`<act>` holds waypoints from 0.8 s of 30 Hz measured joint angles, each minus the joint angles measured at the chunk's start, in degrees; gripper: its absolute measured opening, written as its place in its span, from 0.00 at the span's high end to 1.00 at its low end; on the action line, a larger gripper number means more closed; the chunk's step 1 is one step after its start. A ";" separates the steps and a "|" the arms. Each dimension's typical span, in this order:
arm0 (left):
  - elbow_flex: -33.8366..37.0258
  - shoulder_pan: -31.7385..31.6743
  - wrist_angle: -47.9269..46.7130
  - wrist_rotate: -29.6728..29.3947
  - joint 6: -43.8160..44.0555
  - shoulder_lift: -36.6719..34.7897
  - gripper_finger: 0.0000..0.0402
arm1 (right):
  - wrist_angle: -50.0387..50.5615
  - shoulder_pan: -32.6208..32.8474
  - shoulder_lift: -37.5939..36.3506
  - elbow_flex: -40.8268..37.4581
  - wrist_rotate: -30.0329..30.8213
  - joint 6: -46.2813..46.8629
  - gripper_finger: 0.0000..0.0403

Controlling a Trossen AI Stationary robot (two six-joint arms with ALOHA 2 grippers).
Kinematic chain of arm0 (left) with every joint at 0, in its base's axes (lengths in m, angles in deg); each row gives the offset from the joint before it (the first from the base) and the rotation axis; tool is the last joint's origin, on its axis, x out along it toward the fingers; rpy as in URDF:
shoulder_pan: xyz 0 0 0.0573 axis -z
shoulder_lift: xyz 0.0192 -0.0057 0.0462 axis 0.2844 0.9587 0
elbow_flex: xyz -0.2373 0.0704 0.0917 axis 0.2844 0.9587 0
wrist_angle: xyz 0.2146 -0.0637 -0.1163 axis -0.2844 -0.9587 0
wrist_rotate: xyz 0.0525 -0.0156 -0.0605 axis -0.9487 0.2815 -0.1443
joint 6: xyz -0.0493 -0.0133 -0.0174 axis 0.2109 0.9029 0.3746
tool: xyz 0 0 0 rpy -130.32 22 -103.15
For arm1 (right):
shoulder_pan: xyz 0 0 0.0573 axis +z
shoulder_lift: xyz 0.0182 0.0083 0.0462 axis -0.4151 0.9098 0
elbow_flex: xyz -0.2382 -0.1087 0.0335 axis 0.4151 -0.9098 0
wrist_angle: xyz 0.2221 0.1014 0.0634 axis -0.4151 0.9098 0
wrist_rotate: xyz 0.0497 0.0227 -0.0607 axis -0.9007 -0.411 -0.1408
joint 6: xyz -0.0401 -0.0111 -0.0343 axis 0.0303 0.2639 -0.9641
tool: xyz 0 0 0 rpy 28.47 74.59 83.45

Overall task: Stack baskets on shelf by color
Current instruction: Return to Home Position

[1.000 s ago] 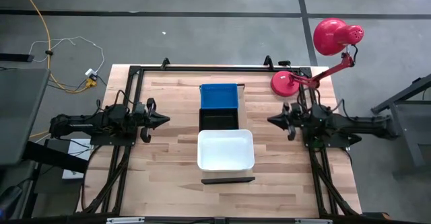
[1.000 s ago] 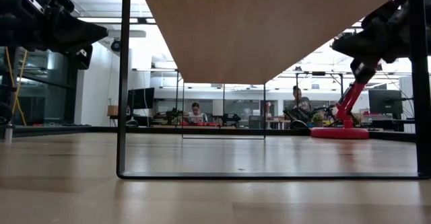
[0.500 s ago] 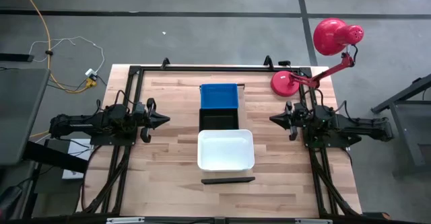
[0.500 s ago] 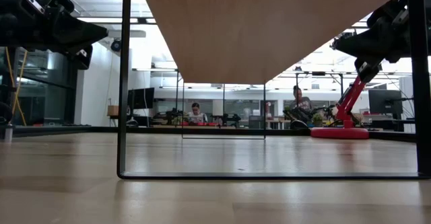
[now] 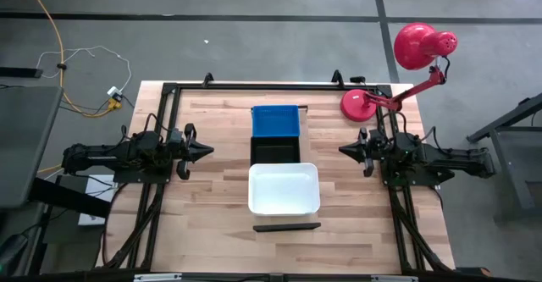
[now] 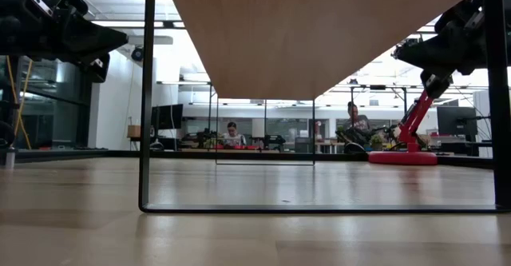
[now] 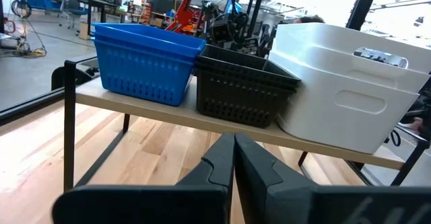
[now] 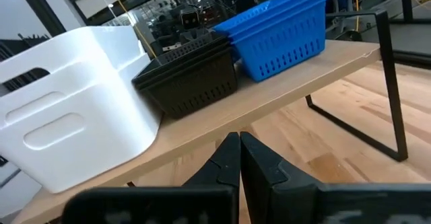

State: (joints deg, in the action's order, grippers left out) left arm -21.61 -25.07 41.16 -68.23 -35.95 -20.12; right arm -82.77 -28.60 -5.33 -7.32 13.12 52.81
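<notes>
Three stacks of baskets stand in a row on the shelf [image 7: 222, 122], a pale board on dark legs over the table's middle. The blue baskets [image 5: 275, 120] are at the far end, the black mesh ones [image 5: 274, 150] in the middle, the white ones [image 5: 284, 188] at the near end. They also show in the wrist views: blue [image 7: 145, 62], black [image 7: 246, 83], white [image 7: 350, 83]; white, black [image 8: 192, 76], blue. My left gripper [image 5: 208, 151] is shut, left of the shelf. My right gripper [image 5: 343, 152] is shut, right of it.
A red desk lamp [image 5: 398, 70] stands at the table's far right corner, its base [image 6: 402, 157] on the tabletop. The shelf's underside [image 6: 319, 26] and dark legs [image 6: 146, 98] fill the low view. People sit in the room beyond.
My right arm has drawn back slightly toward the table's right edge; its gripper stays shut. The baskets and my left arm have kept still.
</notes>
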 joint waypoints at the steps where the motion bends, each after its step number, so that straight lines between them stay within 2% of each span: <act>1: 0.00 -0.01 0.00 -0.02 0.01 0.00 1.00 | 0.00 0.00 0.00 0.01 0.00 0.55 1.00; 24: 0.00 -0.01 0.00 0.00 0.01 0.00 1.00 | 0.00 0.00 0.02 0.02 0.02 2.22 1.00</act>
State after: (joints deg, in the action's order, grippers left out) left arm -21.61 -25.08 41.16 -68.23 -35.93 -20.12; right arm -82.77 -28.60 -5.31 -7.30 13.14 55.03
